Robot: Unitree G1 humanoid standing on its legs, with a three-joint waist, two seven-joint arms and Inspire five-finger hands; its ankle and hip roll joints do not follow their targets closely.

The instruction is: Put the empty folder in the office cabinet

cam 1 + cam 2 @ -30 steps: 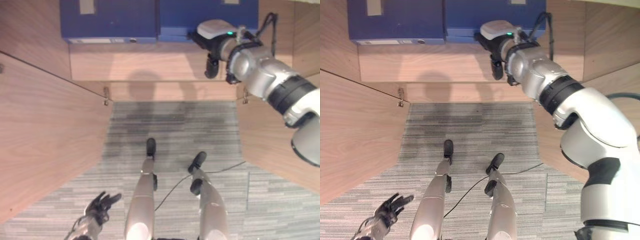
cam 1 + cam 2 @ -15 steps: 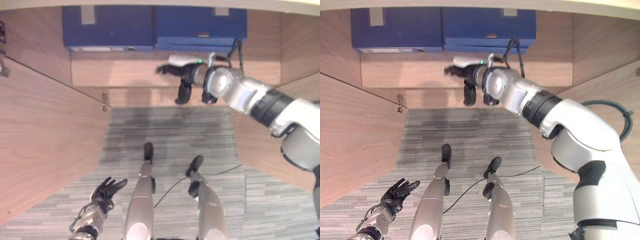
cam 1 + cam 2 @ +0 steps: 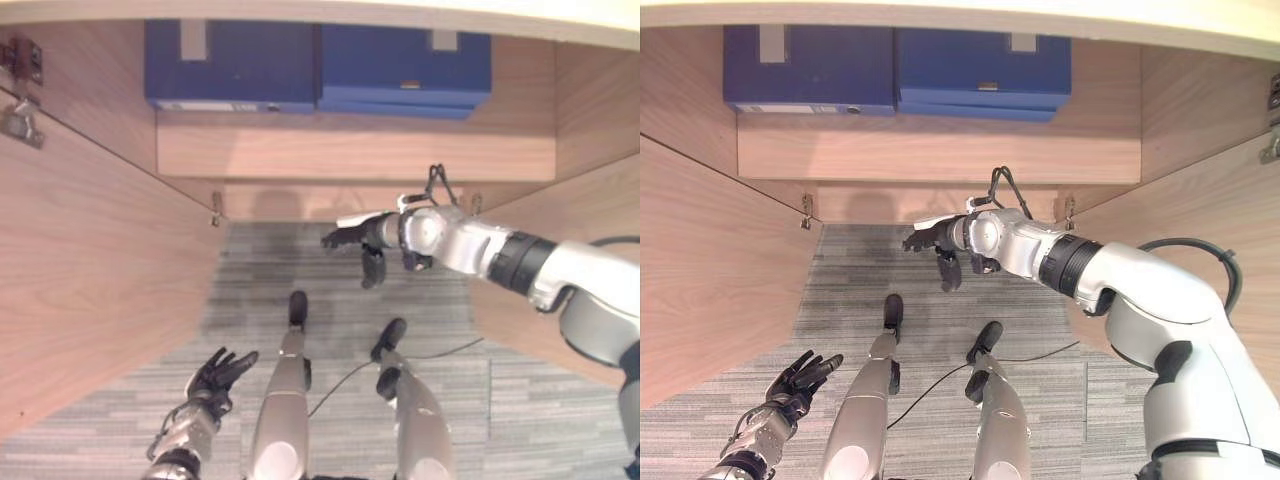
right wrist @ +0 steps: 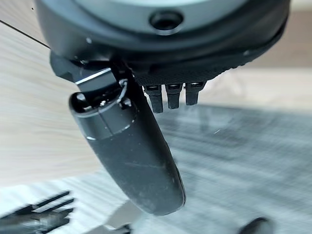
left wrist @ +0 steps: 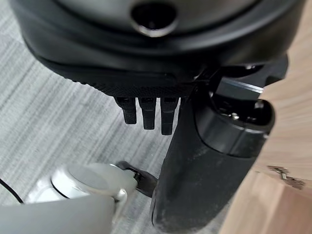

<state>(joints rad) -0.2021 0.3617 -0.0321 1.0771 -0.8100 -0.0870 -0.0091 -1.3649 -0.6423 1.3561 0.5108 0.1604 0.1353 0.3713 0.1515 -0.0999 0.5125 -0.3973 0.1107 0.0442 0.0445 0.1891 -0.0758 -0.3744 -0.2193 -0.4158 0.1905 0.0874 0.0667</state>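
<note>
Two blue folders [image 3: 405,70] are seen side by side on the cabinet [image 3: 350,150] shelf. R hand [image 3: 362,240] is held empty below shelf, fingers straight. L hand [image 3: 215,375] low, fingers spread.

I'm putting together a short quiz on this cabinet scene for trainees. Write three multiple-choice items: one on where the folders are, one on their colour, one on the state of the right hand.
1. Where do the folders lie?
A. on the carpet
B. on the cabinet shelf
C. in the left hand

2. What colour are the two folders?
A. blue
B. red
C. green

3. What is the right hand holding?
A. a folder
B. a door handle
C. nothing

Answers:
1 B: both folders lie side by side on the cabinet shelf.
2 A: both covers are dark blue.
3 C: the right hand hangs open and empty over the carpet, in front of the shelf; the left hand is open too, low by the cabinet door.
</note>
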